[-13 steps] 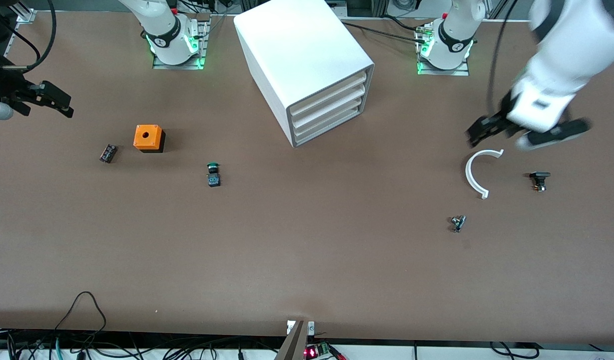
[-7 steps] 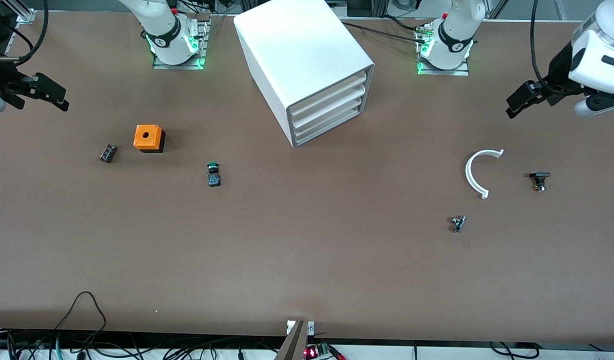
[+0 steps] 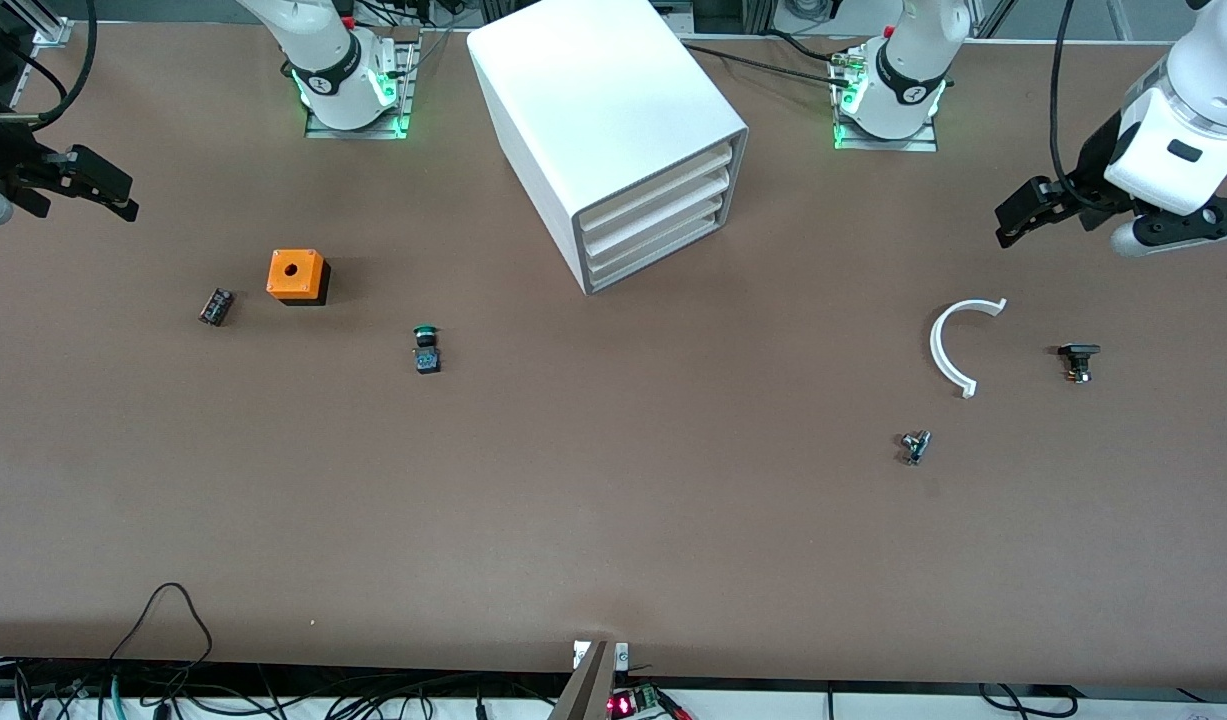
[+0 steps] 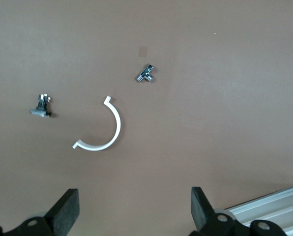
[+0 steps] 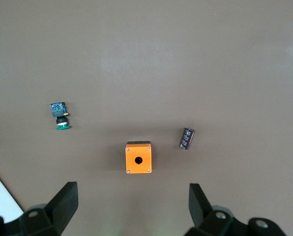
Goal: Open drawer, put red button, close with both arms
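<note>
The white cabinet (image 3: 613, 135) stands on the table (image 3: 613, 520) between the two arm bases, its four stacked drawers (image 3: 663, 215) all pushed in; only the front view takes it in whole, while the right wrist view catches just a white corner of it. No red button shows in any view. The left claw (image 3: 1018, 212) hangs over the table at the left arm's end, its fingers (image 4: 68, 209) spread wide apart and empty; its wrist view shows the white curved piece (image 4: 103, 132), a small metal fitting (image 4: 146, 73) and a small black part (image 4: 41, 107) lying apart from one another. The right claw (image 3: 98, 190) hangs over the right arm's end, also spread open and empty, and its wrist view shows the orange box (image 5: 138, 158), the green-capped switch (image 5: 60, 116) and a small dark component (image 5: 187, 138). No writing can be read anywhere.
</note>
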`<move>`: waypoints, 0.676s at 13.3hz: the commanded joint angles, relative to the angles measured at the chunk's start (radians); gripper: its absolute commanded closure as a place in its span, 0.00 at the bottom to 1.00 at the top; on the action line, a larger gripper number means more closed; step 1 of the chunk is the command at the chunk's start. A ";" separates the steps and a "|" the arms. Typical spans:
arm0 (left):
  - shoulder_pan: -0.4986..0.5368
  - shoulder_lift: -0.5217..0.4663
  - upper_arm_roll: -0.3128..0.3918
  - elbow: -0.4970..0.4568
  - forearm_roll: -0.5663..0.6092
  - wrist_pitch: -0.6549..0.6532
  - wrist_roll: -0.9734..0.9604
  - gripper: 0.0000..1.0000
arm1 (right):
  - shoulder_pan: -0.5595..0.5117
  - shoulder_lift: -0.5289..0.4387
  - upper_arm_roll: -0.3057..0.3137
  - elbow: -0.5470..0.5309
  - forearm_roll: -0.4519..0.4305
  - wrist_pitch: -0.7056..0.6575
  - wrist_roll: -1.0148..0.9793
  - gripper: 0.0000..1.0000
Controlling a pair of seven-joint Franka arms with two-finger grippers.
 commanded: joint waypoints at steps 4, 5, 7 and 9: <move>0.006 0.034 0.001 0.057 0.009 -0.017 0.060 0.00 | 0.001 -0.004 0.002 0.008 0.006 -0.004 0.003 0.00; 0.006 0.034 0.001 0.057 0.007 -0.018 0.060 0.00 | 0.001 -0.002 0.002 0.008 0.006 0.000 0.003 0.00; 0.008 0.034 0.002 0.057 0.003 -0.020 0.060 0.00 | -0.001 -0.004 0.002 0.004 0.006 0.005 0.003 0.00; 0.008 0.034 0.004 0.058 0.001 -0.020 0.060 0.00 | -0.001 -0.004 0.002 0.004 0.006 0.007 0.003 0.00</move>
